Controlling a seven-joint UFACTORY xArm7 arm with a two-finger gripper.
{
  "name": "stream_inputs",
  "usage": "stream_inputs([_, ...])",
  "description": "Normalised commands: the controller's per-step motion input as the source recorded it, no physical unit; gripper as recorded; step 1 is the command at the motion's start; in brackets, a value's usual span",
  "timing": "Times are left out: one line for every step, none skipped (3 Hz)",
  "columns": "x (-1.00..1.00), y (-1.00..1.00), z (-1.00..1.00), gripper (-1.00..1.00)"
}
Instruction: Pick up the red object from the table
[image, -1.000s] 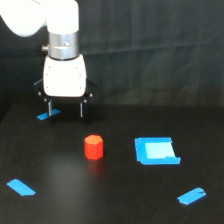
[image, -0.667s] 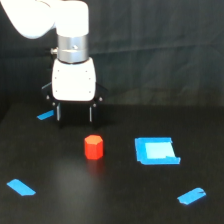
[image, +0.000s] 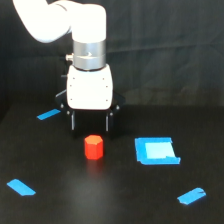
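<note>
The red object is a small red-orange hexagonal block standing on the black table, a little left of the middle. My gripper hangs on its white body just above and behind the block. Its two black fingers stand apart, one on each side, wider than the block. The gripper is open and holds nothing. The fingertips end about level with the block's top and do not touch it.
A blue square patch with a pale centre lies to the exterior view's right of the block. Blue tape strips lie at the back left, front left and front right.
The arm has moved toward the exterior view's right and nearer the camera, bringing the open gripper from behind and left of the block to just over it. The block has not moved.
</note>
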Motion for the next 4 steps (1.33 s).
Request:
stream_inputs([0.16, -0.79, 0.13, 1.00])
stream_inputs([0.21, -0.86, -0.02, 1.00])
stream_inputs([0.11, -0.60, -0.15, 1.00])
stream_inputs([0.01, -0.11, -0.20, -0.68])
